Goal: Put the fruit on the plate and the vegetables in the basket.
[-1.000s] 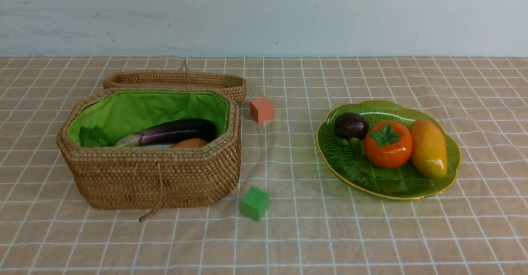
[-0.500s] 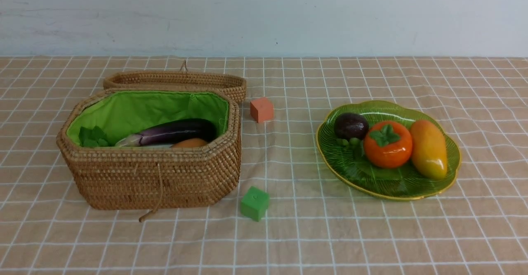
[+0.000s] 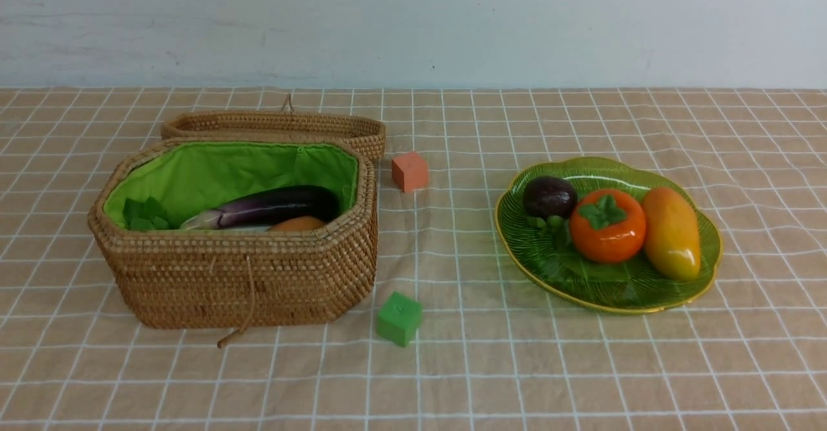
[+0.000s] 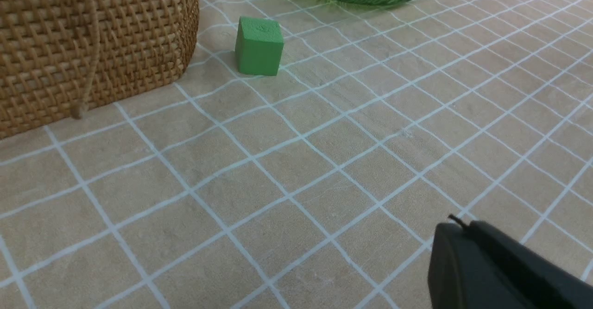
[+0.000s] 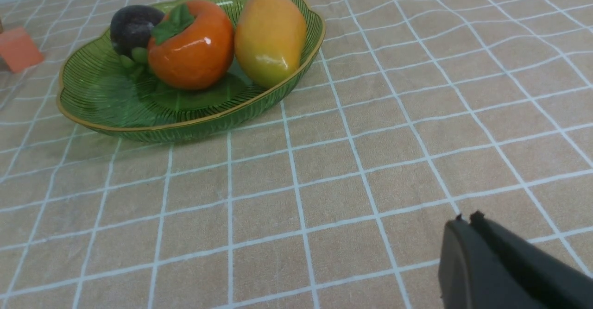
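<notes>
Apparently sorted: nothing left to move.
Fruit: mangosteen (image 3: pixel 550 196), persimmon (image 3: pixel 607 225), mango (image 3: pixel 671 233) on right plate (image 3: pixel 536 256).
Vegetables: eggplant (image 3: pixel 271 206), potato (image 3: pixel 297 224), radish leaves (image 3: pixel 145 214) inside left basket (image 3: pixel 245 276).
Left gripper (image 4: pixel 463 225), right gripper (image 5: pixel 465 221): pressed together, empty, near edge.
Next: hold clear.

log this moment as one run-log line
fruit: purple mangosteen, orange persimmon, yellow mango on green ribbed plate | wicker basket: purple eggplant inside | grippers: both shut, empty

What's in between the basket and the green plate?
Two cubes on checked cloth, in the front view. The orange cube sits toward the back and the green cube toward the front.
</notes>
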Action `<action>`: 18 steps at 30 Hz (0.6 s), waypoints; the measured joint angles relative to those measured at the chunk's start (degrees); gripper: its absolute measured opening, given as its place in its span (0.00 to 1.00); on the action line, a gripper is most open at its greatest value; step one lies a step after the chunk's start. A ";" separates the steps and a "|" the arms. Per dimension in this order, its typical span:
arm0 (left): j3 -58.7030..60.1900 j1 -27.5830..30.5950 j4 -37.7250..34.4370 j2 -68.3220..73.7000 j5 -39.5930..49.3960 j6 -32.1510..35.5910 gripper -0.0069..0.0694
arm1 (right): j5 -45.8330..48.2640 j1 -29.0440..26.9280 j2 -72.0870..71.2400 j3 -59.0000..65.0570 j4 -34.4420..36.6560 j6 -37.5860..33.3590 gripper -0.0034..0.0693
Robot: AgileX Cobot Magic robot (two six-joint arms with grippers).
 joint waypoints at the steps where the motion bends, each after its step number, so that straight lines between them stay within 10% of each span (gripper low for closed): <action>1: 0.00 0.00 0.42 0.00 0.00 0.00 0.08 | 0.00 0.00 0.00 0.00 -0.04 0.00 0.04; 8: 0.05 8.53 2.66 -0.59 -5.08 -0.29 0.08 | 0.00 0.00 0.00 0.00 -0.04 0.00 0.04; 12: 0.05 24.87 2.81 -4.61 -7.51 -2.37 0.07 | 0.00 0.00 0.00 0.00 -0.06 0.00 0.04; 18: 0.06 36.26 3.60 -5.98 6.08 -8.74 0.07 | 0.00 0.00 0.00 0.00 -0.06 0.00 0.05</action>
